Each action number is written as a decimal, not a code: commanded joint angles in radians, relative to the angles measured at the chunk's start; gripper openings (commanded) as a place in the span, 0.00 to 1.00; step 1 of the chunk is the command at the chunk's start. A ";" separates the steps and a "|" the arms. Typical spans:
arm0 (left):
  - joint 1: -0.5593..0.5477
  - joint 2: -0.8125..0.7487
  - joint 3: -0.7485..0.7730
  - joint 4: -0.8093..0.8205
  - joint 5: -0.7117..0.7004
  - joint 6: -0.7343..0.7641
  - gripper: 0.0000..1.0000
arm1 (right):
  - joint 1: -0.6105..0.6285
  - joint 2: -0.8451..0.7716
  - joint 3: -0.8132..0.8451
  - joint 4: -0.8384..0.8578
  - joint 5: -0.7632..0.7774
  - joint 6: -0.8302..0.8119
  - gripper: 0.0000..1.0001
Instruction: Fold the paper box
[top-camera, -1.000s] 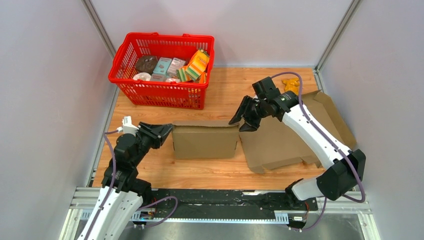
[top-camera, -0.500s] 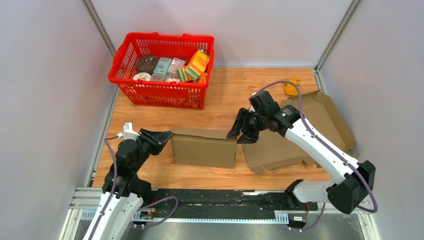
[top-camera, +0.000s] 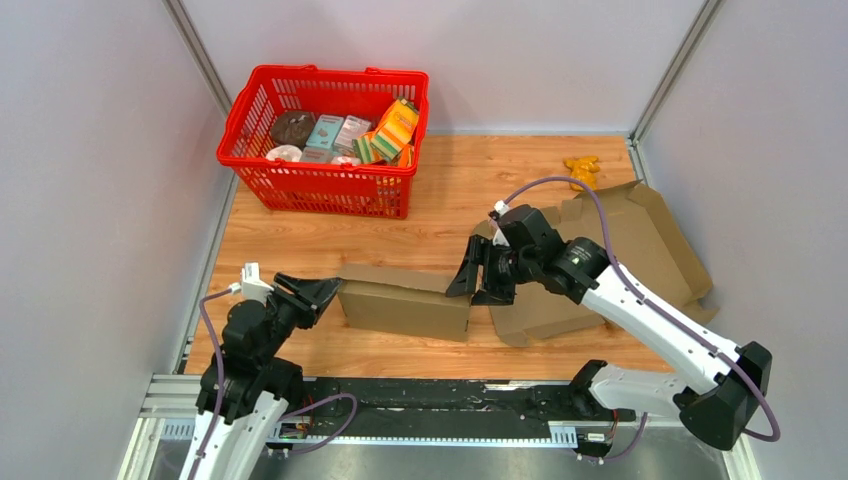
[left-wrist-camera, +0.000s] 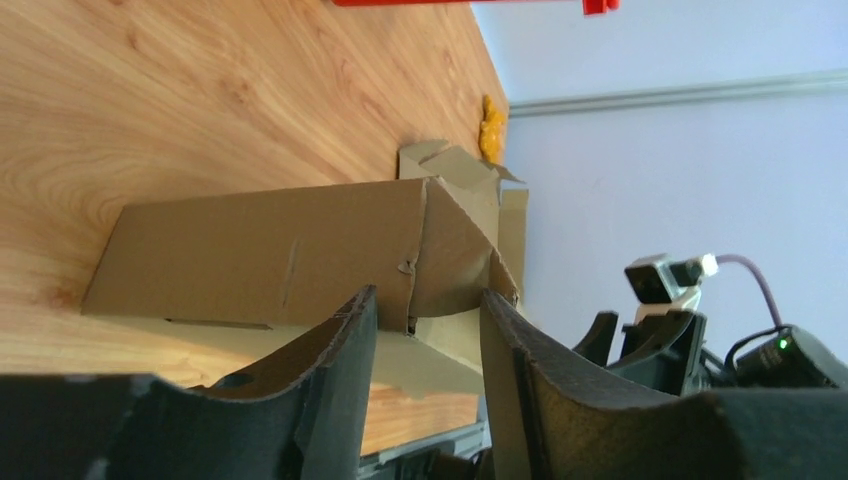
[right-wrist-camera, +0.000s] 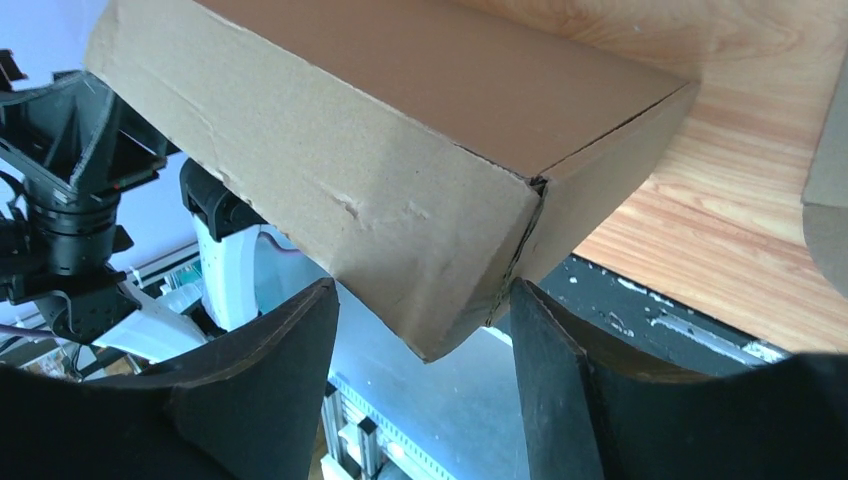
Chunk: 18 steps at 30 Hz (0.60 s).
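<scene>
The brown paper box is folded up in the middle of the wooden table and a separate flat cardboard sheet lies to the right. My left gripper is open at the box's left end. In the left wrist view the box lies just beyond the fingertips of my left gripper. My right gripper is open at the box's right end. In the right wrist view the corner of the box sits between the spread fingers of my right gripper, without contact.
A red basket full of groceries stands at the back left. A small orange toy lies at the back right, and also shows in the left wrist view. Grey walls enclose the table. A black rail runs along the near edge.
Both grippers moved toward the near edge. The folded box shifted nearer with them and lies lower. The right arm swung toward the near edge.
</scene>
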 joint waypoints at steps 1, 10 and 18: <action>-0.048 -0.054 0.018 -0.184 0.242 0.030 0.52 | 0.035 -0.047 -0.025 0.369 -0.099 0.044 0.65; -0.048 -0.051 0.196 -0.404 0.115 0.211 0.58 | 0.033 -0.134 -0.062 0.346 -0.052 0.009 0.72; -0.048 0.096 0.305 -0.401 0.117 0.375 0.66 | 0.020 -0.125 -0.065 0.337 -0.039 -0.007 0.77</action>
